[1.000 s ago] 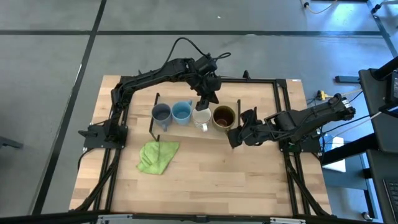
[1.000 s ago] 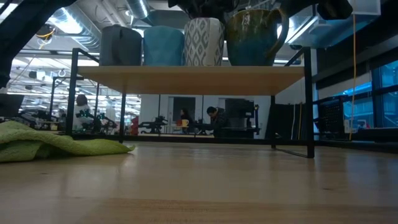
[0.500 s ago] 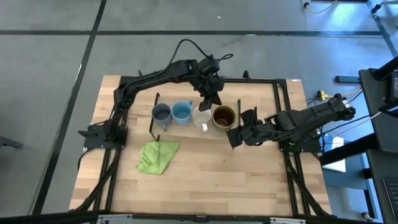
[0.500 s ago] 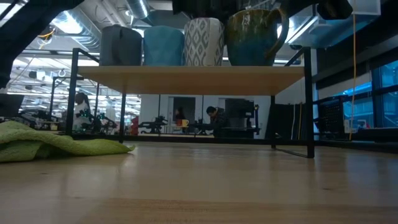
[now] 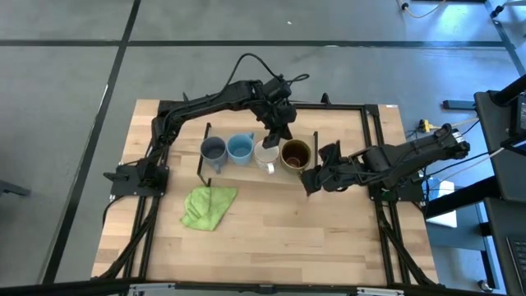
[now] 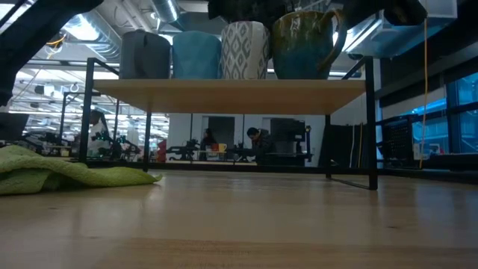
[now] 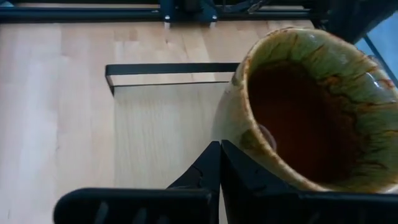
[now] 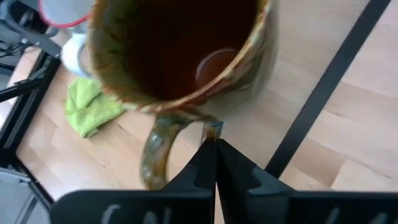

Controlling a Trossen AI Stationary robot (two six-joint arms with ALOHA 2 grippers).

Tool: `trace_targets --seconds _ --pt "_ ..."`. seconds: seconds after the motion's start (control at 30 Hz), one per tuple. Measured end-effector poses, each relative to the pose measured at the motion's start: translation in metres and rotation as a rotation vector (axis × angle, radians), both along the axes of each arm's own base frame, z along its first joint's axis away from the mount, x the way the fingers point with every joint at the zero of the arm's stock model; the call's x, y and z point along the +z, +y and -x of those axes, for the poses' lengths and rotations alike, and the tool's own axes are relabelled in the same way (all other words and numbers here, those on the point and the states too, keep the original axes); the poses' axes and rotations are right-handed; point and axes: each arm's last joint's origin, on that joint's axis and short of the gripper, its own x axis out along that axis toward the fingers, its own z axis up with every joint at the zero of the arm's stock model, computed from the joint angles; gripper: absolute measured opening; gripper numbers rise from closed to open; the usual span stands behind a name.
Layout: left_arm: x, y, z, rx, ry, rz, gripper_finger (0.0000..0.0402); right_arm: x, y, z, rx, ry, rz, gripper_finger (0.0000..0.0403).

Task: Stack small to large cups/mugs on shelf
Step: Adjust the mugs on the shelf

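I see four mugs: grey-blue mug [image 5: 213, 150], light blue mug [image 5: 239, 148], white mug [image 6: 244, 49] with grey diamond pattern, brown mug [image 5: 296, 154] glazed mottled green. Green cloth [image 5: 207, 206]; light-wood table [image 5: 279, 230]; black-framed shelf [image 6: 224, 96].

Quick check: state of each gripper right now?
Left gripper: closed, holding nothing, above the shelf beside the brown mug.
Right gripper: closed, holding nothing, at the brown mug's handle side.

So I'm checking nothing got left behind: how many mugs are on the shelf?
4, in one row on the light-wood shelf: grey-blue mug at the left end, then light blue mug, white patterned mug, and the larger brown glazed mug rightmost. None elsewhere in view.
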Motion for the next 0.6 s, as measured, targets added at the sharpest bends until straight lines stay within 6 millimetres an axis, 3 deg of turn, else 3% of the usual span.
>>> trace_targets --seconds 0.6 --pt "0.0051 -0.0012 -0.0019 -0.040 -0.060 0.001 0.0001 0.0012 -0.0051 -0.0040 0.012 -0.013 -0.012 0.0007"
